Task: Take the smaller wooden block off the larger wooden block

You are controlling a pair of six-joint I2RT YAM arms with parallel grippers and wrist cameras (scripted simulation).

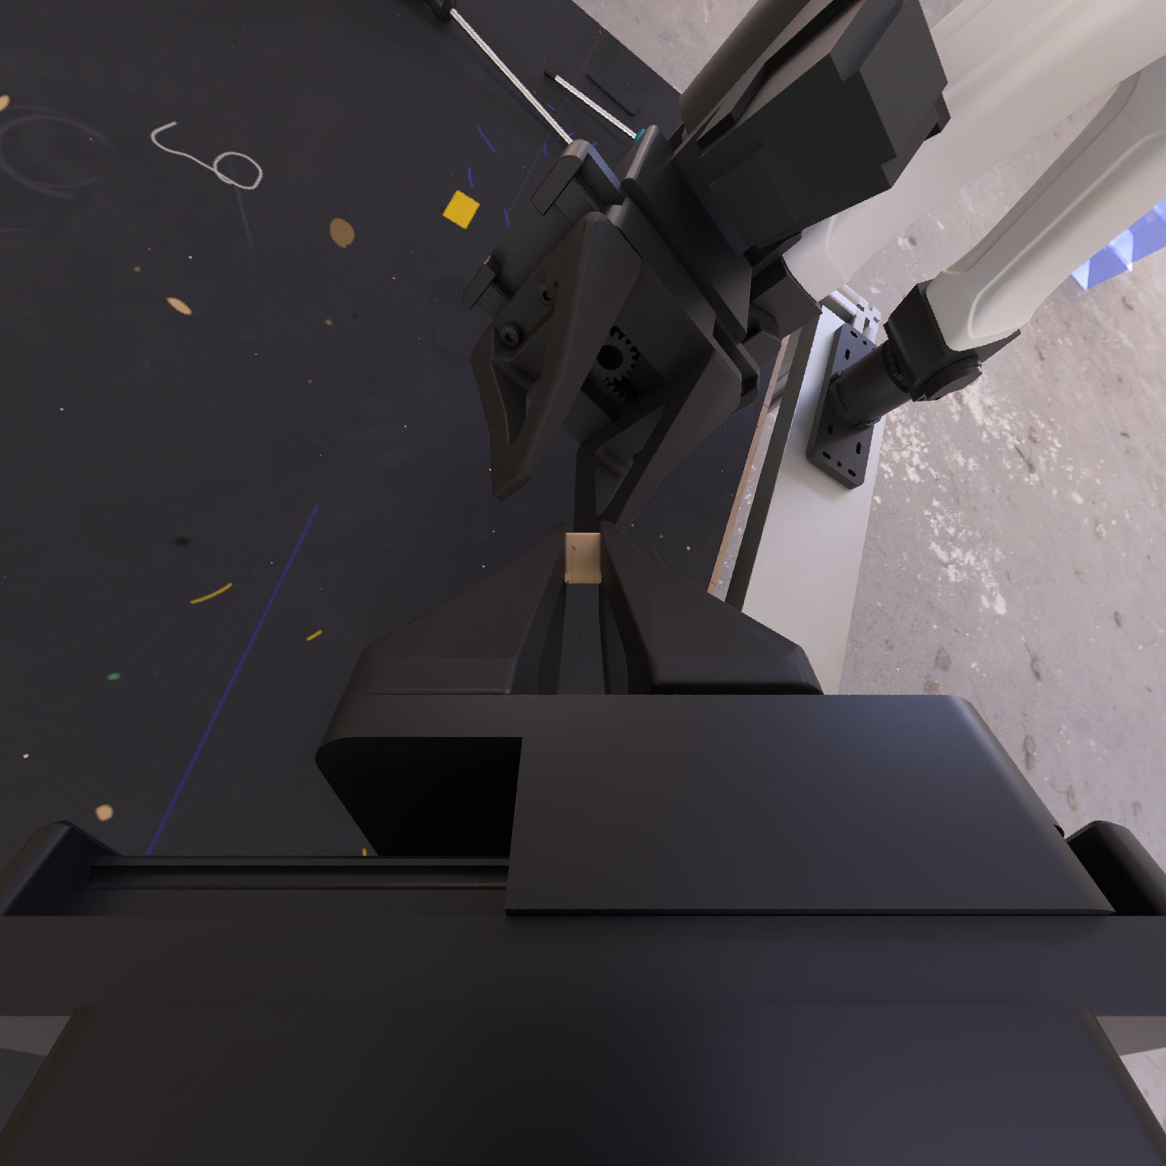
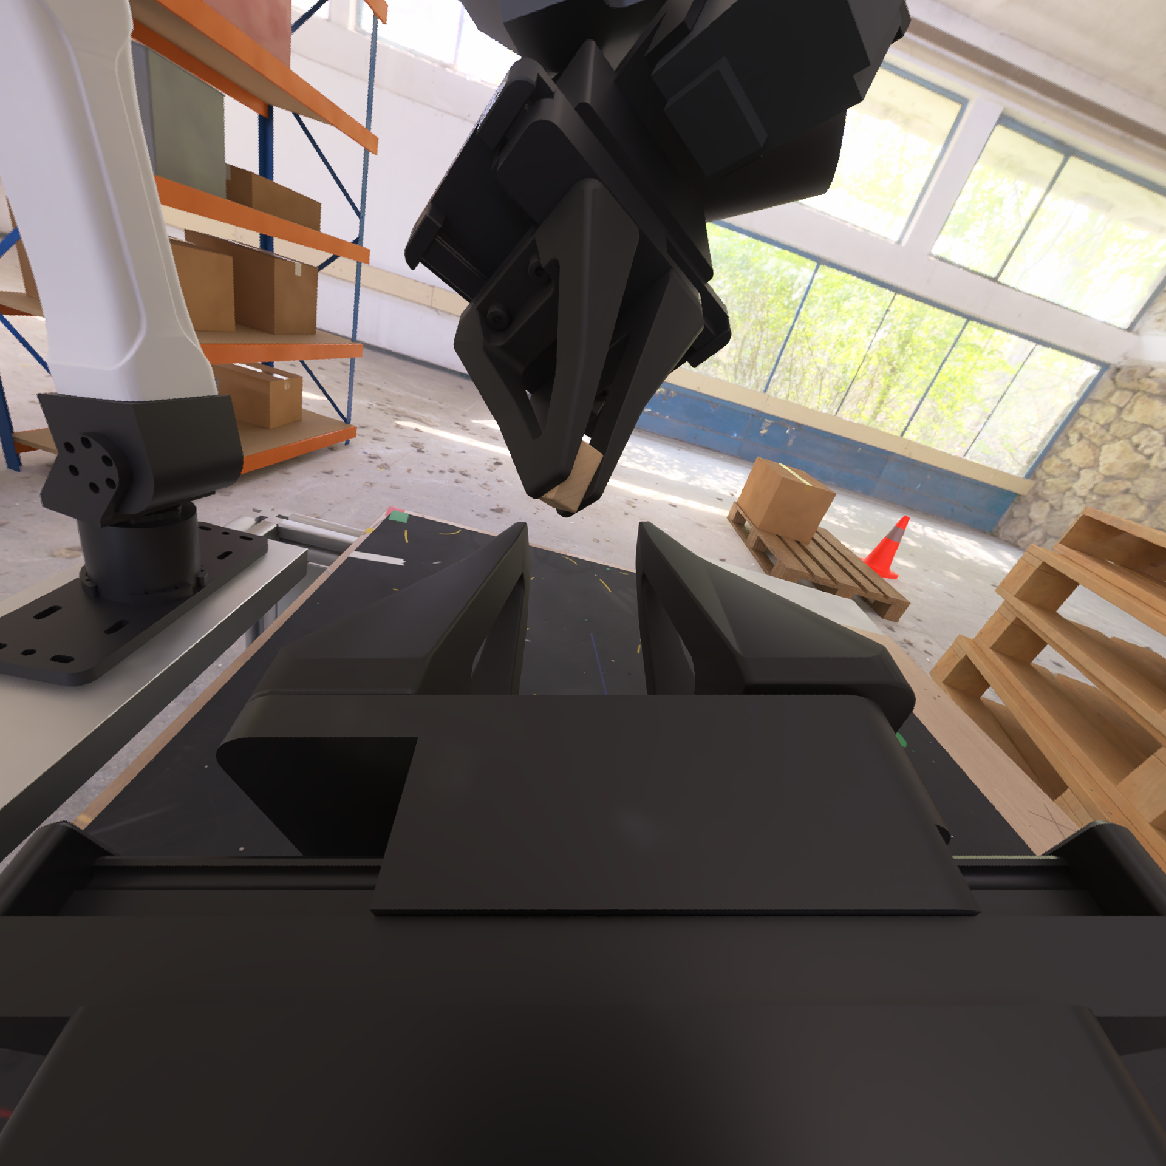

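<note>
In the left wrist view my left gripper (image 1: 582, 536) is shut on the smaller wooden block (image 1: 582, 558), a pale cube pinched between the fingertips above the black table mat (image 1: 252, 441). In the right wrist view the same block (image 2: 577, 476) shows in the left gripper (image 2: 568, 498), held in the air just above and beyond my right gripper (image 2: 582, 530). The right gripper is open and empty, its fingers a modest gap apart. It also shows in the left wrist view (image 1: 549, 492), close behind the held block. The larger wooden block is not in view.
The mat carries paint specks, chalk lines and a flat yellow square (image 1: 460, 209). The right arm's base plate (image 1: 842, 410) sits at the table edge, the left arm's base (image 2: 126, 568) at the same edge. Shelves (image 2: 265, 284), pallets (image 2: 1072, 662) and a cone (image 2: 886, 549) stand on the floor beyond.
</note>
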